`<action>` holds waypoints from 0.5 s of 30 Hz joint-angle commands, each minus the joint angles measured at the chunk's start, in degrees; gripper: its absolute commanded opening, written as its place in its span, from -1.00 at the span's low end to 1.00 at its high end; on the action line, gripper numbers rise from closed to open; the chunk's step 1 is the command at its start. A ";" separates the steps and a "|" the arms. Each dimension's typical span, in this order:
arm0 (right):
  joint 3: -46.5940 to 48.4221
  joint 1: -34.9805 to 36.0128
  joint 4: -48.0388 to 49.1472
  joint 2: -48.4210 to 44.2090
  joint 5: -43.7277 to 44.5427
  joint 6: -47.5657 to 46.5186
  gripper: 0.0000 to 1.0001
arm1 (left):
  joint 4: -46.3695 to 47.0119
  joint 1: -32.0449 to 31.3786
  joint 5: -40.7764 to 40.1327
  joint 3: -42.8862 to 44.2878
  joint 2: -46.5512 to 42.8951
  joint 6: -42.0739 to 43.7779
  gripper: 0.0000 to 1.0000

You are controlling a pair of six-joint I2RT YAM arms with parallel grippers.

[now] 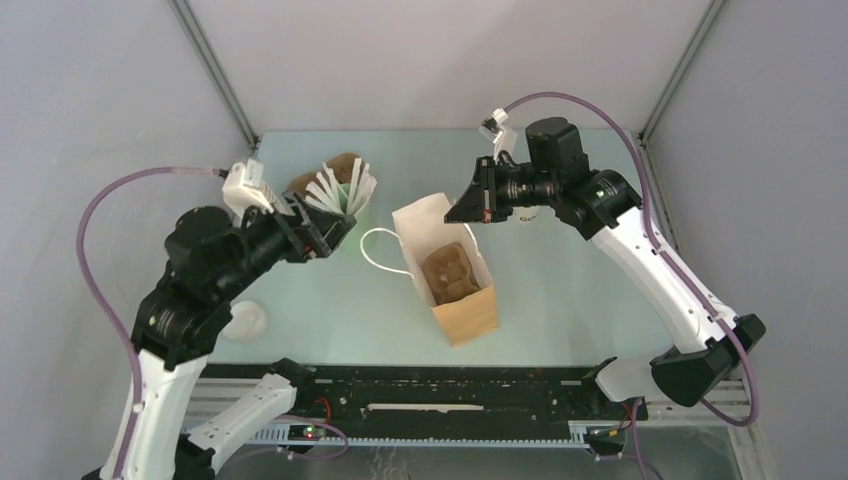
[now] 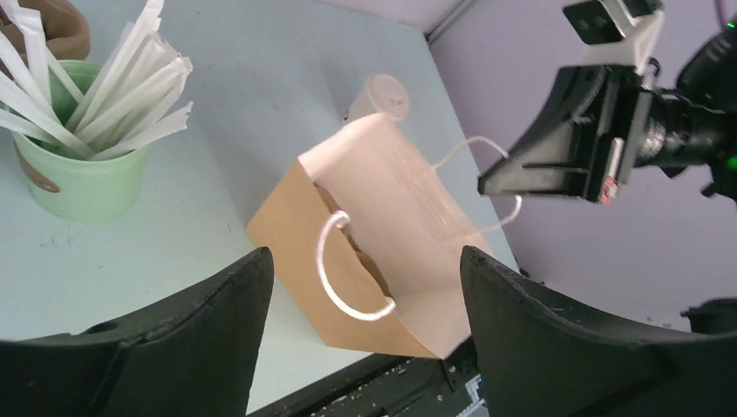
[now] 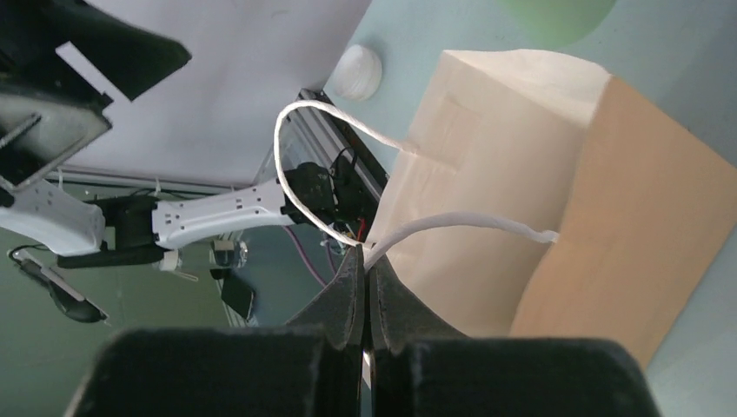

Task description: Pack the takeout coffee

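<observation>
Setup sits in a little booth: plain pale grey walls (image 1: 440,60) at the back and on both sides, with aluminium struts (image 1: 215,70) running down the corners. The desk (image 1: 330,300) is a light mint green with a few dark specks, evenly lit, soft shadows. A black rail (image 1: 450,385) runs along its near edge.

On my worktop (image 1: 330,300) a brown paper bag (image 1: 470,315) stands upright with its mouth open and a brown cardboard insert (image 1: 448,272) lying at its bottom. Its left handle (image 1: 378,250), a white cord, loops out to the side, while its right handle (image 3: 452,221) curves loosely away from the rim. To the left of the bag I see a pale green cup (image 2: 78,187) crammed with white sticks (image 2: 122,95) that fan outward, and some brown paper pieces (image 1: 340,165) just behind it.
</observation>
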 commanded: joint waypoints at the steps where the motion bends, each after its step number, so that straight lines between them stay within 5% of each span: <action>1: 3.29 -1.21 -4.89 1.27 -6.75 -4.78 -1.00 | 2.14 0.32 -2.52 3.05 9.82 0.90 0.63; 15: 0.56 -0.57 0.02 -1.30 -14.71 -5.41 -1.00 | 5.61 0.17 13.86 14.91 33.54 18.94 0.62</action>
